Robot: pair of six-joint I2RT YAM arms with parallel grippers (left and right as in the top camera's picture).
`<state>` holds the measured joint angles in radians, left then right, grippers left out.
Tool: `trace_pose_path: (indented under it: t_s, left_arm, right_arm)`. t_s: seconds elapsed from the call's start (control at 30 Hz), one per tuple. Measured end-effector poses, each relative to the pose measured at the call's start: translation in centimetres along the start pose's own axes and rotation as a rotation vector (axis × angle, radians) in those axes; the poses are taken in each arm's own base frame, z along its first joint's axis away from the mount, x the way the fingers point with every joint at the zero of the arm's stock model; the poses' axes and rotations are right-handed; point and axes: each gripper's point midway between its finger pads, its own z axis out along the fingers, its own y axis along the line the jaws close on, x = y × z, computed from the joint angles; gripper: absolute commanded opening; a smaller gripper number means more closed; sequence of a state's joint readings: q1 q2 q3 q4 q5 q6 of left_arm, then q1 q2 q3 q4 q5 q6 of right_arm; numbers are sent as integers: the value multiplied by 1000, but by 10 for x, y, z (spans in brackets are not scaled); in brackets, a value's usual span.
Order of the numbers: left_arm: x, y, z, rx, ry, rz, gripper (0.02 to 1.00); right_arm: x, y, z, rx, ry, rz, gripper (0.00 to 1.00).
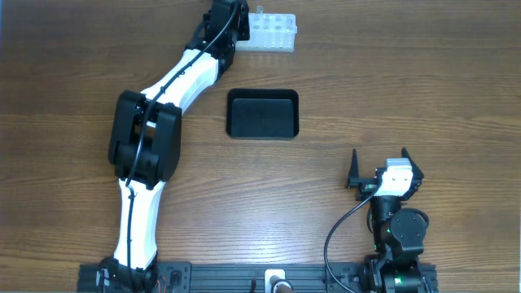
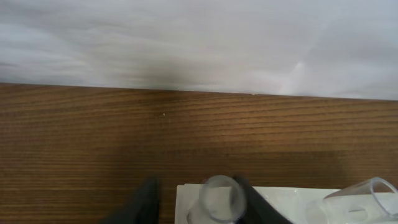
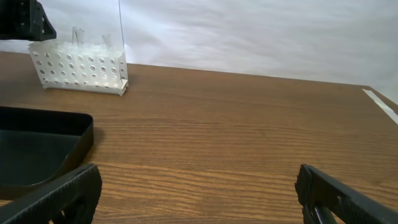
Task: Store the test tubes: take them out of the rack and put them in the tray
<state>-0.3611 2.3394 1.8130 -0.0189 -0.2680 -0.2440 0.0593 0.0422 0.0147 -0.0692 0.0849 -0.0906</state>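
The clear perforated rack (image 1: 273, 32) stands at the table's far edge, also seen as the rack (image 3: 78, 65) with two test tubes (image 3: 78, 34) sticking up from it. My left gripper (image 1: 236, 28) is at the rack's left end. In its wrist view the left gripper (image 2: 198, 205) stands open around a clear test tube (image 2: 217, 198); one finger is close against the tube, the other is apart from it. A second tube (image 2: 373, 193) stands further along the rack (image 2: 286, 205). The black tray (image 1: 262, 114) lies empty mid-table. My right gripper (image 1: 381, 163) rests open near its base.
A white wall runs just behind the table's far edge (image 2: 199, 87). Bare wood lies between the tray (image 3: 37, 143) and the right gripper (image 3: 199, 199). The left arm's links (image 1: 146, 138) stretch across the table's left half.
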Motion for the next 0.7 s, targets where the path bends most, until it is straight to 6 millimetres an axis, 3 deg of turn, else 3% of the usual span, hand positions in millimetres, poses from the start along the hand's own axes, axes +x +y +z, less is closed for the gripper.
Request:
trace_pose_path:
  t_s: [0.3,0.7]
  left_arm:
    - [0,-5,-1,7,-2,3,218]
    - [-2,-9,-2,13,-14,2,163]
  right_arm:
    - [0,0,0,0,0,0,993]
    - [0,0,0,0,0,0,991]
